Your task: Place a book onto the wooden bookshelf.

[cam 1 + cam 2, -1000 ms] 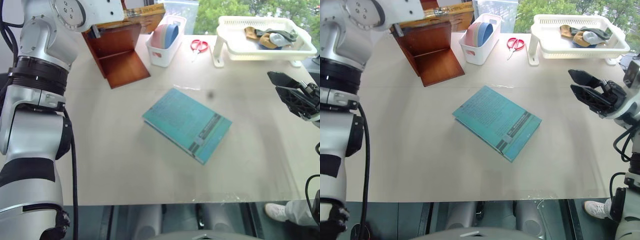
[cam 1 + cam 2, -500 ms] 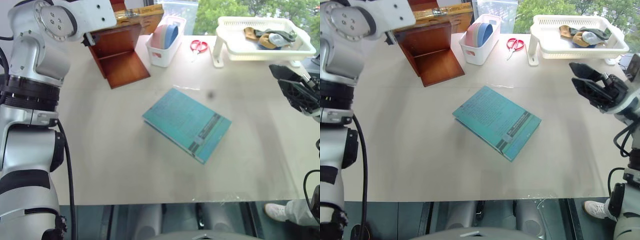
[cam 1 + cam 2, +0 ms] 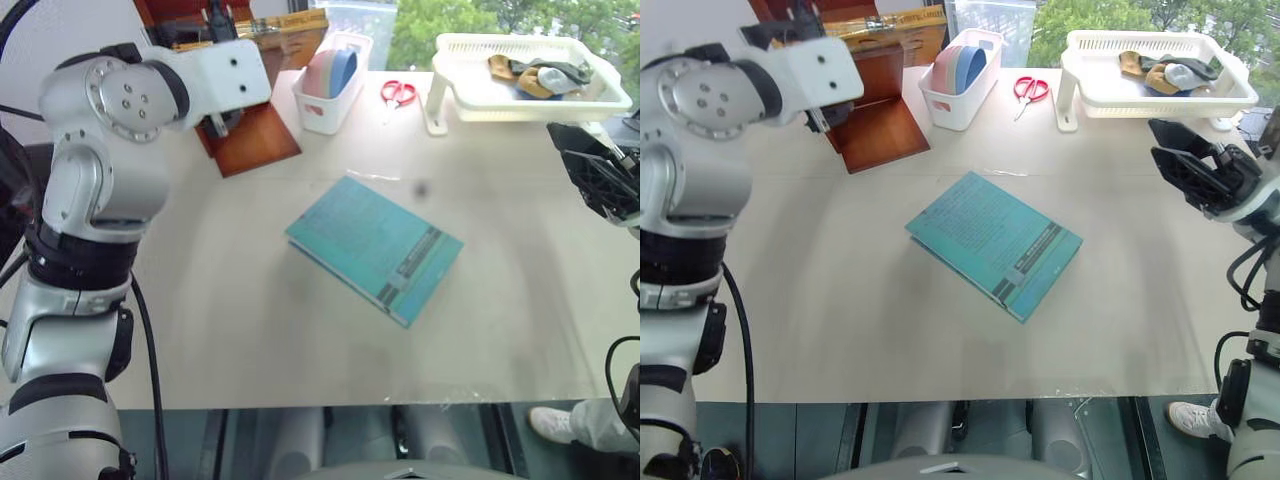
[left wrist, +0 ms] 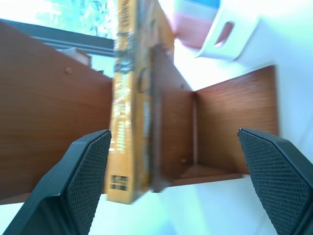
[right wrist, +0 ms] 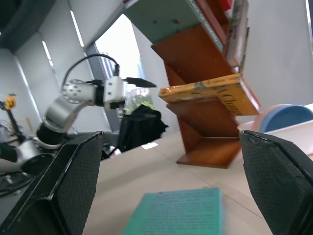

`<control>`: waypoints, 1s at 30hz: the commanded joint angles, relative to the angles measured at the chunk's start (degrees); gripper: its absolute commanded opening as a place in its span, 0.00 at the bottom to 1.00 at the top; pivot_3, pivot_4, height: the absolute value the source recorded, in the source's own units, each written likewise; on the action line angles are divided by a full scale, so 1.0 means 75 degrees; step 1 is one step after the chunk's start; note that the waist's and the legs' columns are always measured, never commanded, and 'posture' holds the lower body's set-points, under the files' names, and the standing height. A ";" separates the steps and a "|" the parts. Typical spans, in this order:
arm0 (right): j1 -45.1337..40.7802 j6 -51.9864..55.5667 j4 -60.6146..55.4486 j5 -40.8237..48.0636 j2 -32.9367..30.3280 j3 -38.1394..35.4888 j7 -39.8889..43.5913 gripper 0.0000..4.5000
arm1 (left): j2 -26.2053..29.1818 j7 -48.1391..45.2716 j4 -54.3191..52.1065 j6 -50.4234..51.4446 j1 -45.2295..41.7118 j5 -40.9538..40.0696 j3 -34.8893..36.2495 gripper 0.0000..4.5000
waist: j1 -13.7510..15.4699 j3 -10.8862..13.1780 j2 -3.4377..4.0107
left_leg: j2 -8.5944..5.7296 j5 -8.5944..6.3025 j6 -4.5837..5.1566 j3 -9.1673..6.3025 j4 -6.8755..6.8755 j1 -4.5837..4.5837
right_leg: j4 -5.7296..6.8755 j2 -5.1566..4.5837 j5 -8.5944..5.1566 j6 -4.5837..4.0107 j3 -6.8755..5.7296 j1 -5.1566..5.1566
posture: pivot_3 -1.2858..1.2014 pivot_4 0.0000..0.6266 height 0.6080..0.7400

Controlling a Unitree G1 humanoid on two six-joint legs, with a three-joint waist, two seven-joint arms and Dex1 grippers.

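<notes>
The left gripper (image 4: 171, 188) hung level before the wooden bookshelf (image 4: 220, 127), fingers spread wide and empty. The right gripper (image 5: 171, 191) was likewise open, holding nothing. A teal book (image 3: 375, 248) lay mid-table, apart from both. A yellow book (image 4: 129, 107) rested on a shelf tier, just ahead of the left fingers.

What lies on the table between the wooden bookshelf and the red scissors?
A white bin holding pink and blue items stands between bookshelf and scissors, in the right eye view.
</notes>
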 commanded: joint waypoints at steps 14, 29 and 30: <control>0.0748 -0.0374 0.0135 -0.0603 -0.0956 -0.0690 0.0002 1.00 | -0.2435 0.0628 -0.2672 0.3127 0.4207 -0.1962 0.2201 0.98 | 0.0043 -0.0010 0.0011 | 0.0022 -0.0002 0.0004 -0.0013 0.0051 0.0021 | 0.0058 -0.0001 -0.0001 0.0000 0.0011 0.0013 | 0.52 0.24 1.00; 0.3295 -0.2349 -0.0260 -0.2824 -0.0949 -0.0172 -0.0552 1.00 | -0.4101 0.1824 -0.3119 0.1784 0.6834 -0.4879 0.4182 0.98 | 0.0118 -0.0014 0.0011 | 0.0026 -0.0003 0.0001 0.0003 0.0031 0.0163 | 0.0037 0.0004 -0.0001 -0.0001 0.0028 0.0141 | 0.52 0.24 1.00; 0.3419 -0.2668 -0.0117 -0.3140 -0.0937 -0.0031 -0.0634 1.00 | -0.4136 0.1846 -0.3078 0.1685 0.7005 -0.5054 0.4275 0.98 | 0.0118 -0.0020 0.0011 | 0.0026 -0.0003 0.0001 0.0003 0.0033 0.0165 | 0.0036 0.0004 -0.0001 0.0000 0.0028 0.0146 | 0.52 0.24 1.00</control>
